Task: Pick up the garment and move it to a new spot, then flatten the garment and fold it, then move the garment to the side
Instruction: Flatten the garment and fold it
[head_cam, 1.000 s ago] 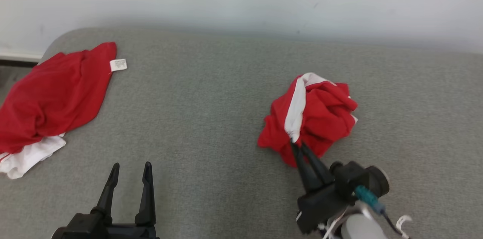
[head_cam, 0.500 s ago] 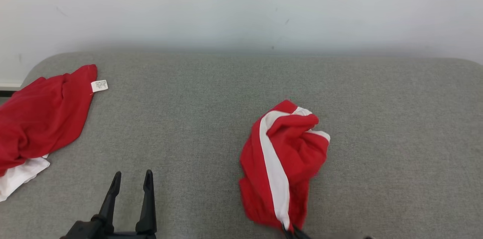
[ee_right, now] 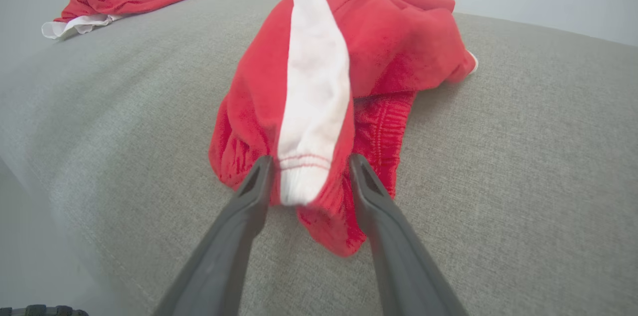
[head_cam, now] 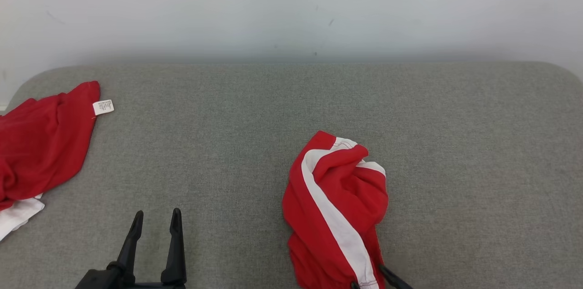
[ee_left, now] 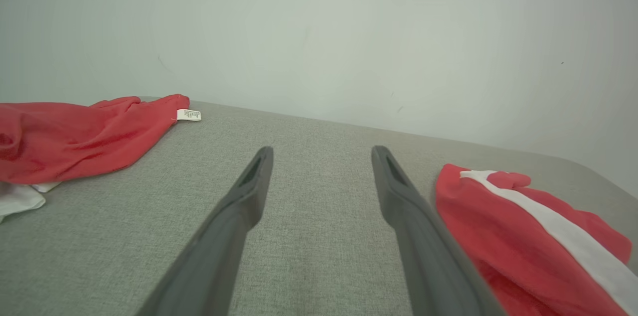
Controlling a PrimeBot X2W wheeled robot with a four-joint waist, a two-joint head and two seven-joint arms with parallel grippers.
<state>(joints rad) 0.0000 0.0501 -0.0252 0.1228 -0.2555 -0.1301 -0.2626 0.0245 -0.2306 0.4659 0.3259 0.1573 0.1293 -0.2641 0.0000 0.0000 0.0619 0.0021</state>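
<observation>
1. Two red cloths lie on the cushion (head_cam: 237,111); the spare cloth (head_cam: 41,143) sits far left, clear of the work.
2. Left gripper (head_cam: 157,211): fingers spread, empty, held back at the near side, probably awaiting flattening.
3. Garment (head_cam: 334,207): bunched, centre-right, resting on the cushion.
4. Right gripper (ee_right: 310,158): fingers apart astride the white hem, not pinching; placement looks complete.

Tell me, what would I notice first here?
The crumpled red garment with a white stripe jumps out, lying on the grey cushion right of the middle. The right gripper stands open with a finger on each side of its hem. A second red garment lies at the far left edge.
</observation>
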